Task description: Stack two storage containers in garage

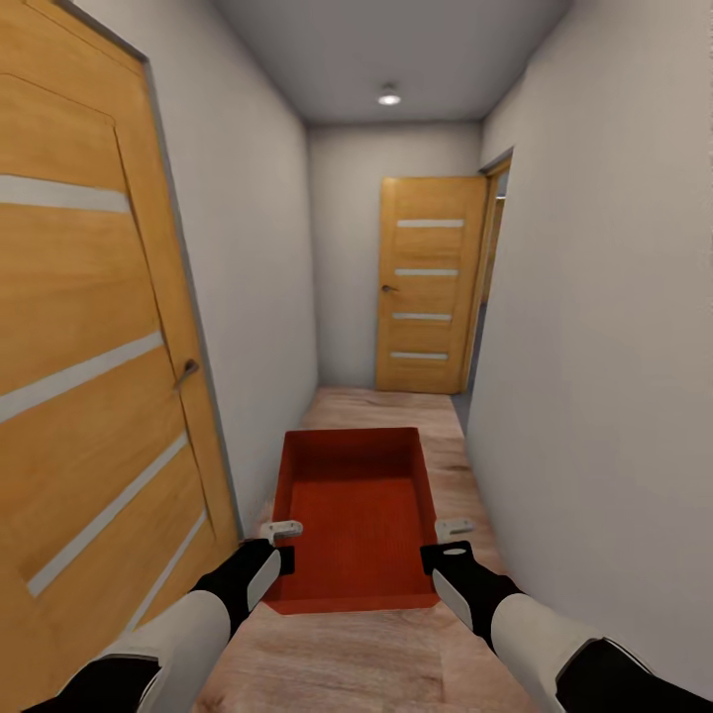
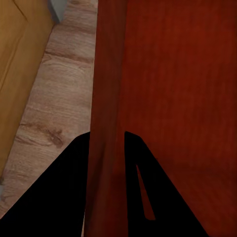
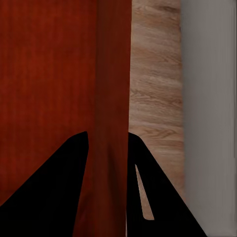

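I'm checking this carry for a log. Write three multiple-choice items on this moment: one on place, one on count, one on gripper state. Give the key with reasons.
1. Where is the storage container?
A. On a sofa
B. Held in front of the robot in a narrow hallway
C. On a dark grey floor

2. How many wooden doors show in the head view?
A. Two
B. None
C. Four

3. How are the grippers placed?
A. Both open, away from the container
B. Left only closed on it
C. Each closed on a side wall

Key: 1 B, white walls stand close on both sides; 2 A, the near door and the far door; 3 C, the left gripper and the right gripper each straddle a wall.
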Motion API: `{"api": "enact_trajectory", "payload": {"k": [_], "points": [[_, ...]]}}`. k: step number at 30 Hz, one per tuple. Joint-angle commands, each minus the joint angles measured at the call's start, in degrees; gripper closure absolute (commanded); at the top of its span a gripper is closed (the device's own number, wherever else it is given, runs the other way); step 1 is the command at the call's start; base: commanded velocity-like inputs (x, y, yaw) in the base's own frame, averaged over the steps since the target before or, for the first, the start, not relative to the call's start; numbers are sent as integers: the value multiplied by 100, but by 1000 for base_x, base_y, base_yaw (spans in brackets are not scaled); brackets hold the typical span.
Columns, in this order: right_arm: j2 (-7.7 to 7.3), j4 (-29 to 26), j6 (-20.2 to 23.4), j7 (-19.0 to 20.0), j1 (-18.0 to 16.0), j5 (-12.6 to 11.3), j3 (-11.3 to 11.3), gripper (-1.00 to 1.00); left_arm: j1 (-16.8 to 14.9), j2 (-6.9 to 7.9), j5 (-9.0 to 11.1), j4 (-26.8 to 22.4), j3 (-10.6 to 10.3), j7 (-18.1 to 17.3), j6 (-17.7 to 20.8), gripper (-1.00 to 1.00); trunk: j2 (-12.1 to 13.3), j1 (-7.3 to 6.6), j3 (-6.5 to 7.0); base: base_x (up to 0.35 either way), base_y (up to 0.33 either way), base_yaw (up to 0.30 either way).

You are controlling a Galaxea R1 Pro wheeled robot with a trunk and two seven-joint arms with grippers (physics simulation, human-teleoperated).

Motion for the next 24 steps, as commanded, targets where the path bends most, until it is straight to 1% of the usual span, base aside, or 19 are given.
{"api": "enact_trajectory", "payload": {"k": [1, 13, 24], "points": [[-2, 8, 39, -48, -2, -118, 86, 100, 0, 43, -199, -31, -13, 125, 6, 100, -4, 5, -2, 322, 0, -208], [-3, 8, 39, -48, 0, -118, 86, 100, 1, 43, -199, -31, -13, 125, 6, 100, -4, 5, -2, 322, 0, -191], [-7, 8, 40, -48, 3, -118, 86, 100, 0, 43, -199, -31, -13, 109, 6, 100, -4, 5, -2, 322, 0, -18]]}}
